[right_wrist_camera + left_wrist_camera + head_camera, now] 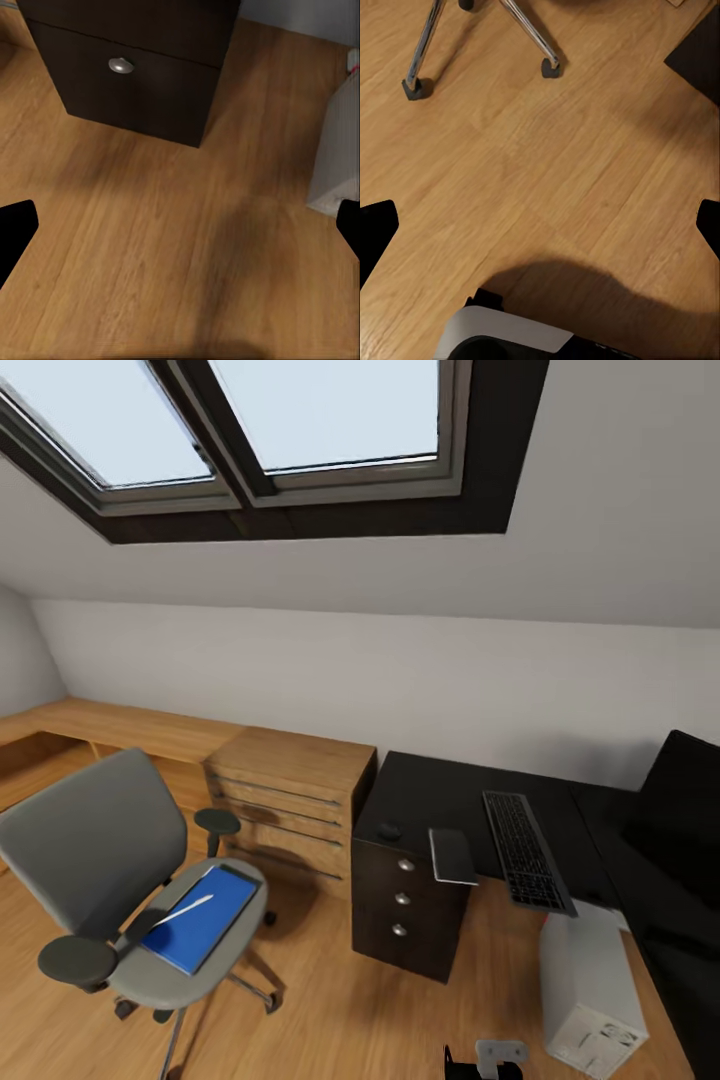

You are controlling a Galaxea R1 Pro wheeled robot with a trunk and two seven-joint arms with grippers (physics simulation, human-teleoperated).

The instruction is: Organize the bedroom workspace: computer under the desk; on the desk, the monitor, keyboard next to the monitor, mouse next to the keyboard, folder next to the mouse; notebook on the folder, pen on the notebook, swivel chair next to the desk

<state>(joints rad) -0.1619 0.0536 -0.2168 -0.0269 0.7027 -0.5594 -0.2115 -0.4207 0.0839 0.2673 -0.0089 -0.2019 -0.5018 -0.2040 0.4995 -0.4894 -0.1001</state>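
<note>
The grey swivel chair (pixel 100 860) stands on the floor left of the black desk (pixel 440 790). The blue folder (pixel 205 922) lies on its seat, with the whitish pen (pixel 185 910) on the folder. On the desk are a dark mouse (pixel 390 830), the grey notebook (pixel 453 856) overhanging the front edge, the keyboard (pixel 525 850) and the monitor (pixel 680 810) at far right. The light grey computer (pixel 590 990) stands on the floor by the desk's front edge. My left gripper (pixel 540 229) hangs open over bare floor near the chair's chrome legs (pixel 529 30). My right gripper (pixel 180 225) is open over floor before the desk drawers (pixel 135 67), the computer (pixel 341 142) beside it.
A wooden drawer unit (pixel 290 800) and low wooden shelving (pixel 90 730) run along the wall left of the desk. Skylights sit in the sloped ceiling above. Open wooden floor (pixel 330 1010) lies between chair and drawers. Part of my base (pixel 502 337) shows below the left gripper.
</note>
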